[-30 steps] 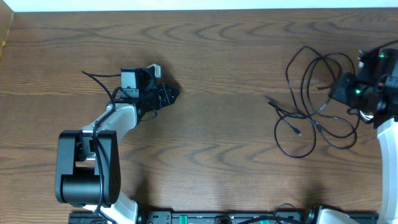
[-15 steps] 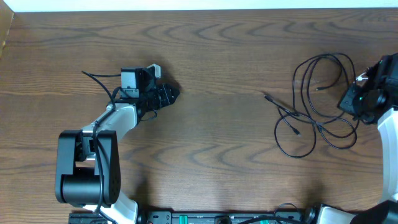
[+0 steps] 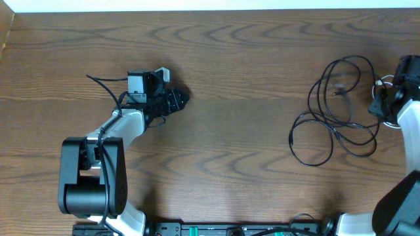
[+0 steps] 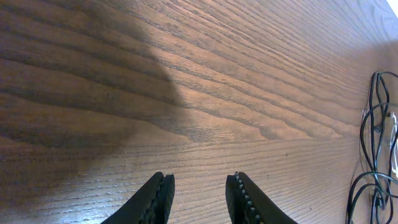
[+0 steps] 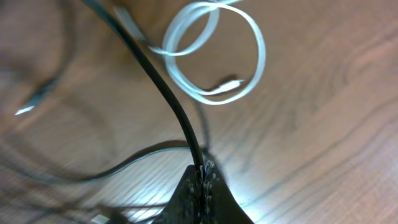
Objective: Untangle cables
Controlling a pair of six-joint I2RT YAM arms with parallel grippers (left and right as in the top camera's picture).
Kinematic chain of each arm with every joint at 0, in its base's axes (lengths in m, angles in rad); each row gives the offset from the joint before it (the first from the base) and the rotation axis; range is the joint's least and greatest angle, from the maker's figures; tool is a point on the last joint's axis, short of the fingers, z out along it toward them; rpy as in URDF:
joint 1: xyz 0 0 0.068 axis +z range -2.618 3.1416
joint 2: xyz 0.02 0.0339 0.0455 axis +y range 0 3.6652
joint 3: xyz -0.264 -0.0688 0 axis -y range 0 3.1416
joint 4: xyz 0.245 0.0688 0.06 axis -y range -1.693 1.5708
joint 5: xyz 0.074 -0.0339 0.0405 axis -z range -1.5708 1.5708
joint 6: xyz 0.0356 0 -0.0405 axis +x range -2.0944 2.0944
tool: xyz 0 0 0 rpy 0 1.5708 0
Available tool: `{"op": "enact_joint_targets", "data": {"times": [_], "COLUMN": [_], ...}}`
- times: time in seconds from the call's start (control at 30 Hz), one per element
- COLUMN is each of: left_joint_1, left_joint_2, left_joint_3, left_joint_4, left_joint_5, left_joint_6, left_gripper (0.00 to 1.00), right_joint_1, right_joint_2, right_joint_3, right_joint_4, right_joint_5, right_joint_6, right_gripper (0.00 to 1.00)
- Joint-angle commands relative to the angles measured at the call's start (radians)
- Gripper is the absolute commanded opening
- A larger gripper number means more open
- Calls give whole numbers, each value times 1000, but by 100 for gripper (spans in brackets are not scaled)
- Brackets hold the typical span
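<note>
The black cables (image 3: 335, 111) lie in tangled loops on the right side of the wooden table. My right gripper (image 3: 378, 106) is at the loops' right edge, shut on one black cable (image 5: 165, 93) that runs up and away from its tips (image 5: 200, 169). A white cable (image 5: 217, 56) lies coiled on the wood just beyond it. Far off on the left side, my left gripper (image 3: 180, 98) hovers over bare wood. In the left wrist view that gripper (image 4: 200, 186) is open with nothing between its fingers, and the cables (image 4: 373, 155) show at the right edge.
The table's far edge (image 3: 210, 10) runs along the top of the overhead view. The left arm's base (image 3: 88, 177) stands at the front left, and a black rail (image 3: 236, 229) lines the front edge.
My right gripper has moved right toward the table's side, dragging the black cables with it; the loose plug ends on the bundle's left have been drawn in. The left arm is unmoved.
</note>
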Motion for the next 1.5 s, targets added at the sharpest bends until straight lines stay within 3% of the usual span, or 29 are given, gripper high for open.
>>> {"op": "enact_joint_targets", "data": {"times": [0.0, 0.1, 0.17, 0.2, 0.23, 0.4, 0.53, 0.8, 0.83, 1.47], "left_joint_1": [-2, -2, -2, -2, -2, -2, -2, -2, -2, -2], "left_joint_2": [-6, -6, -6, -6, -6, -6, -6, -6, -6, -6], "left_joint_3": [-4, -4, -4, -4, -4, -4, -4, -4, -4, -4], "left_joint_4": [-1, -1, -1, -1, -1, -1, -2, -2, -1, -1], "left_joint_5": [16, 16, 16, 16, 16, 16, 16, 16, 16, 5], "left_joint_6": [5, 5, 5, 5, 5, 5, 5, 5, 5, 6], "left_gripper": [34, 34, 34, 34, 34, 37, 45, 96, 98, 99], "right_joint_1": [-59, -96, -111, -114, -116, -115, -115, -115, -115, -115], "right_joint_2": [43, 76, 88, 91, 93, 93, 93, 93, 93, 93], "right_joint_3": [-7, -7, -7, -7, -7, -7, -7, -7, -7, -7], "right_joint_4": [-7, -11, -10, -10, -10, 3, 0, 0, 0, 0], "right_joint_5": [50, 3, -36, -50, -64, -137, -162, -162, -162, -162], "right_joint_6": [53, 58, 57, 57, 57, 58, 57, 57, 57, 57], "right_gripper": [1, 10, 44, 66, 79, 99, 99, 99, 99, 99]}}
